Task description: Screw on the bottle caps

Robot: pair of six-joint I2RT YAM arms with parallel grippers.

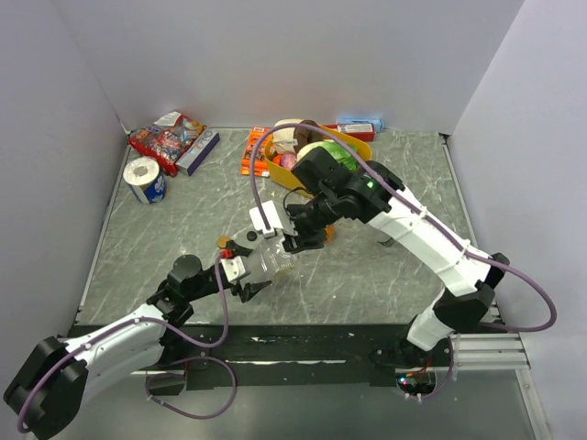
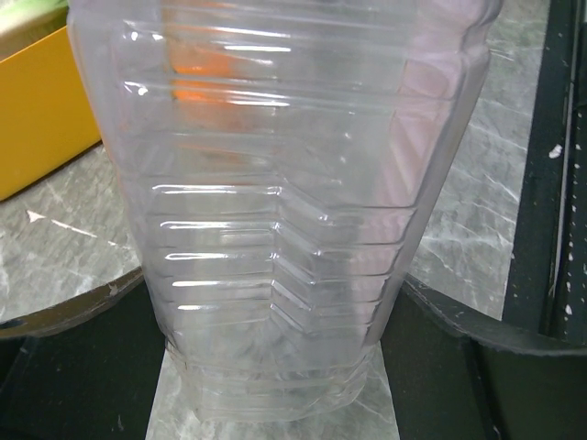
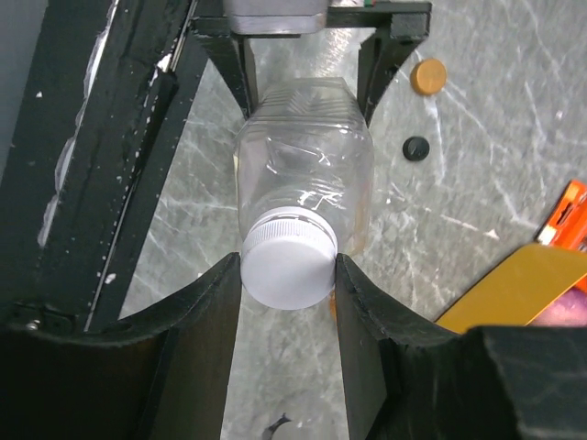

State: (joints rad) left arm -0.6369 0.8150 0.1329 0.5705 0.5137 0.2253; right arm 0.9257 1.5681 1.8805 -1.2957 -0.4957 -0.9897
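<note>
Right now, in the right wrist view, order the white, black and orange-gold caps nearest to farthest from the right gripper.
1. white cap: in its grip, centre.
2. black cap: loose, to the right.
3. orange-gold cap: beyond that, upper right.

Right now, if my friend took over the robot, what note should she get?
Grippers: the left gripper is shut on the clear bottle, holding its body sideways. The right gripper is shut on the white cap, which sits on that bottle's neck.
Loose things: the orange-gold cap and the black cap lie close together on the table.
Done: the white cap is on the neck; I cannot tell whether it is tight.
Left: tighten it if needed, then cap two more bottles, which I cannot pick out here.
</note>
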